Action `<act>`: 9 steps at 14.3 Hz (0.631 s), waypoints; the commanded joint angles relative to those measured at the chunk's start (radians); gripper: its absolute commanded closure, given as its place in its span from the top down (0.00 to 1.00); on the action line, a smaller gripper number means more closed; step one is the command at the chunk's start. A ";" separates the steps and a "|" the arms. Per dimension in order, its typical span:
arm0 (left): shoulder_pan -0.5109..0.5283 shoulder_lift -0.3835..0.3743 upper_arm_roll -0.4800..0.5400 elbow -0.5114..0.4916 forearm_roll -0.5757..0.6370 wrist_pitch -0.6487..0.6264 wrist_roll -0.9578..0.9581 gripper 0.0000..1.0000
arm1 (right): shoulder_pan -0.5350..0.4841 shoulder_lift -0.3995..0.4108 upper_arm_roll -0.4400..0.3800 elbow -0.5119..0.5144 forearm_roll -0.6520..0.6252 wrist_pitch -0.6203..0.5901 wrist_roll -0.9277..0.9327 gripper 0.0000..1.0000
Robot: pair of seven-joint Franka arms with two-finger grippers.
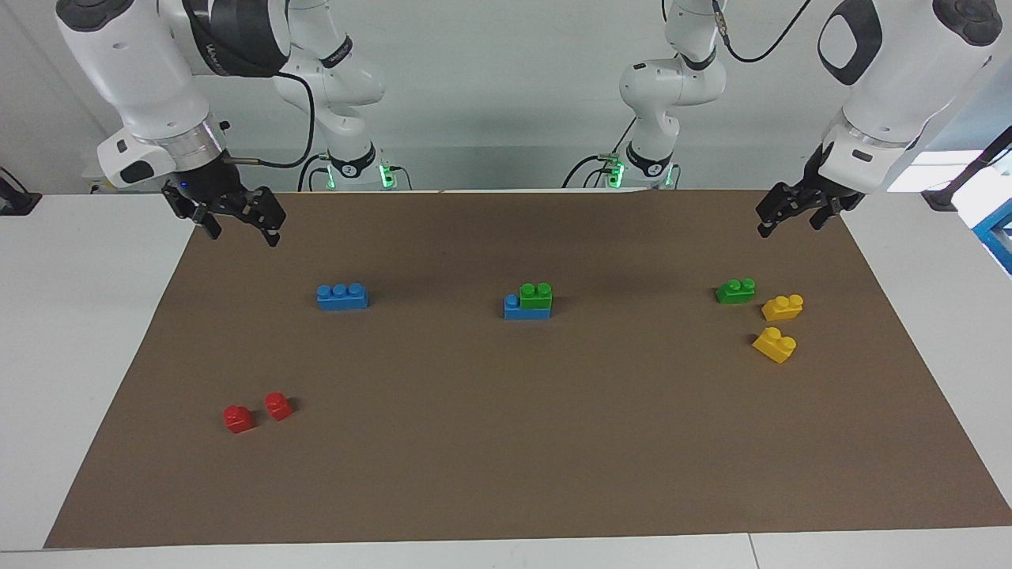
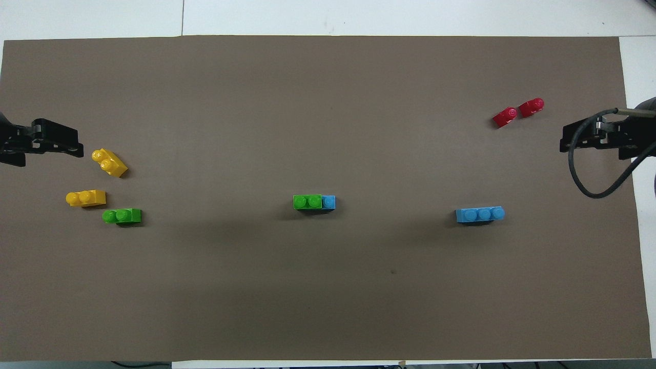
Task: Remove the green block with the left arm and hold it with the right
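The green block (image 1: 536, 295) sits on one end of a blue three-stud brick (image 1: 514, 310) in the middle of the brown mat; it also shows in the overhead view (image 2: 307, 202). A second green brick (image 1: 735, 291) lies loose on the mat toward the left arm's end. My left gripper (image 1: 789, 224) hangs open and empty in the air over the mat's edge at its own end, well away from the stacked pair. My right gripper (image 1: 239, 231) hangs open and empty over the mat's edge at the right arm's end.
Two yellow bricks (image 1: 783, 307) (image 1: 775, 344) lie by the loose green brick. A lone blue three-stud brick (image 1: 341, 296) lies toward the right arm's end. Two small red bricks (image 1: 257, 412) lie farther from the robots there. A black cable (image 2: 589, 174) loops by the right gripper.
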 commanded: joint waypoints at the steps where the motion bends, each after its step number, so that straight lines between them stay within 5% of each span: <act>1: -0.002 -0.048 -0.009 -0.071 -0.001 0.023 -0.152 1.00 | -0.002 -0.056 0.003 -0.087 0.025 0.029 0.143 1.00; 9: -0.205 -0.147 -0.015 -0.294 -0.001 0.190 -1.075 1.00 | 0.009 -0.070 0.003 -0.192 0.253 0.049 0.749 1.00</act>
